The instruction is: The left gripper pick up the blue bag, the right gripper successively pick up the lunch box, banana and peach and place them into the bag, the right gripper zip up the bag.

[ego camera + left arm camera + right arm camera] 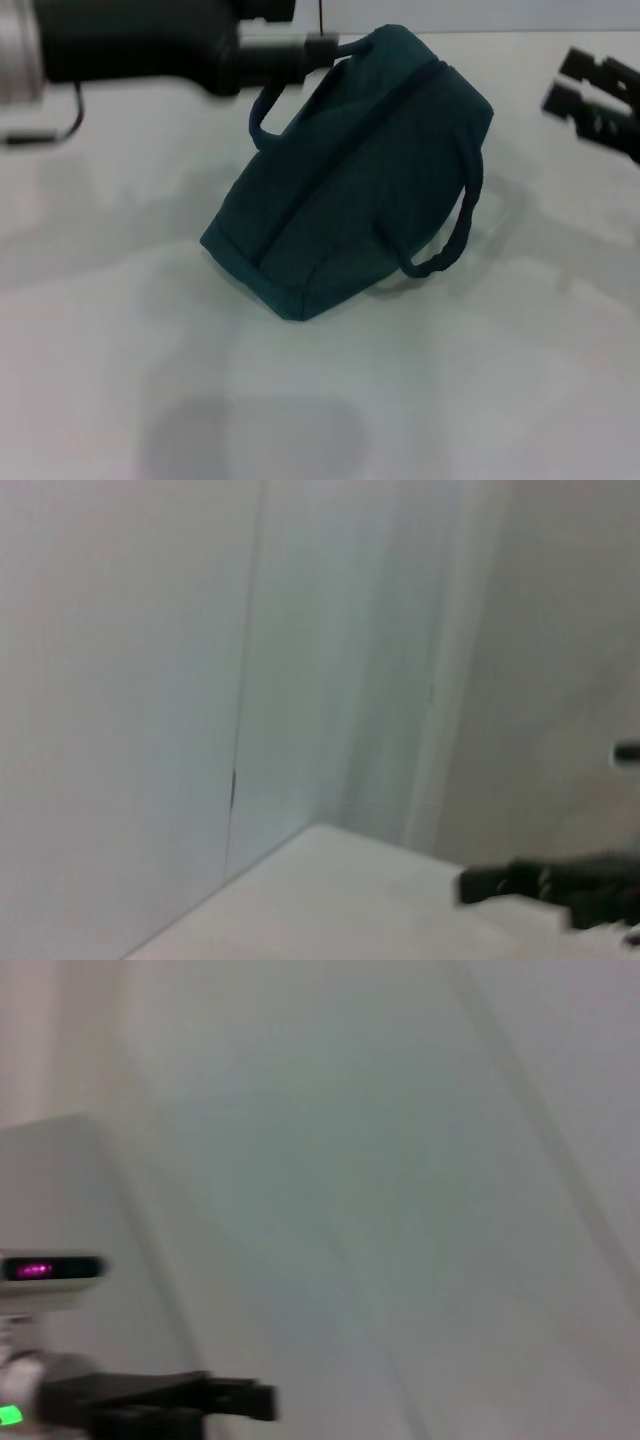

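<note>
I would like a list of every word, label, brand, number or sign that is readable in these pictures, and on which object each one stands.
No text can be read in any view.
The blue bag shows plain fabric on the sides facing the head camera: no logo or label.
The left gripper, raised above the table, carries no legible marking.
The right gripper, apart from the bag, carries none either.
The right wrist view shows only coloured lights, no characters.

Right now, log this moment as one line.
left gripper: raised above table, empty | bag: zipped, tilted on table | right gripper: away, empty
</note>
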You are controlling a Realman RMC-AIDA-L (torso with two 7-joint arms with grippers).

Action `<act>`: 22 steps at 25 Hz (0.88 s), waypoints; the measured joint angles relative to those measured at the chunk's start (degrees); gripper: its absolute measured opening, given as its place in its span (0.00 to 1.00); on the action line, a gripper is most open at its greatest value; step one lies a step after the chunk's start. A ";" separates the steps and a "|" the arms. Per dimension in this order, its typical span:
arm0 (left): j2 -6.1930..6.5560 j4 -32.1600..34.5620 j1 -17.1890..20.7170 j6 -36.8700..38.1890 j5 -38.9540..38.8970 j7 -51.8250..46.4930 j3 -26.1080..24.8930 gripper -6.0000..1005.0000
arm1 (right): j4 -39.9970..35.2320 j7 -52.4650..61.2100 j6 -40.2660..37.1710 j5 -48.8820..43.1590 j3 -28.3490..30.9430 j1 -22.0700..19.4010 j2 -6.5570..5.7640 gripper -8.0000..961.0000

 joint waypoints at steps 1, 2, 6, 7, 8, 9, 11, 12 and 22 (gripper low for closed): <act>-0.03 -0.27 2.48 0.83 -1.30 3.02 -0.05 0.59 | -0.56 -0.98 -2.48 -1.24 -0.01 -0.42 -0.31 0.91; -0.03 -0.39 3.57 1.22 -2.25 4.78 -0.02 0.67 | -1.04 -2.05 -5.09 -2.68 -0.06 -0.78 -0.48 0.90; -0.04 -6.26 11.97 3.59 -5.07 17.83 -0.23 0.74 | -2.24 -7.69 -12.98 -9.01 0.11 -3.07 -0.49 0.90; -0.03 -8.89 13.41 3.75 -6.14 20.99 -0.30 0.76 | -2.20 -9.22 -13.74 -10.09 0.11 -3.77 -0.23 0.90; -0.01 -11.19 14.55 3.84 -7.26 23.96 -0.45 0.77 | -1.95 -10.74 -14.10 -10.99 0.00 -4.48 0.16 0.90; 0.01 -14.29 15.56 3.97 -8.45 27.11 -0.62 0.79 | -1.49 -12.82 -14.41 -11.89 -0.09 -5.26 0.58 0.90; 0.03 -16.82 16.20 4.17 -9.18 29.62 -0.90 0.83 | -0.26 -16.51 -14.39 -13.48 -0.34 -6.59 1.40 0.90; 0.06 -23.27 16.92 5.28 -9.35 34.81 -2.04 0.84 | 0.59 -17.87 -14.09 -14.15 -0.37 -7.00 1.64 0.90; 0.07 -41.80 16.11 6.19 -4.46 51.47 -8.50 0.85 | 14.23 -30.50 -3.11 -16.41 -0.40 -7.22 1.95 0.90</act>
